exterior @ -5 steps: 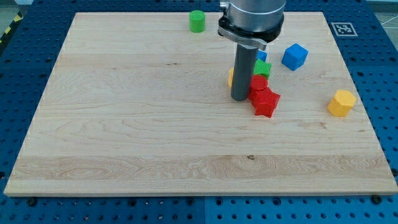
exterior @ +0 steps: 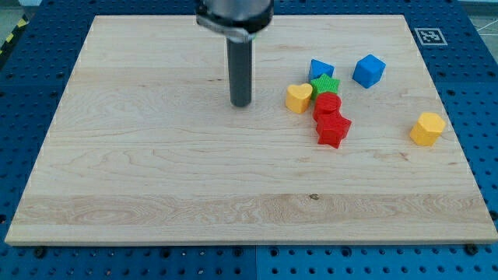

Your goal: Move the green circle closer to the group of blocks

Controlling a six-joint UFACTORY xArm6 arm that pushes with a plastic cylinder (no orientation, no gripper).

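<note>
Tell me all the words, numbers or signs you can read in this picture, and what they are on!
There are no words or numbers to read.
The only sign is a black-and-white square marker at the wooden board's top-right corner; it is a pattern, not letters.
No writing shows on the blocks or on the dark rod, whose end, my tip, is left of the yellow heart.

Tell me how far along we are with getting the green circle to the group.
Done: nothing I can confirm; the green circle does not show, perhaps hidden behind the arm at the view's top. In hand: my tip stands on bare board to the view's left of the yellow heart, touching no block. Left: the whole push toward the cluster around the red circle.
</note>
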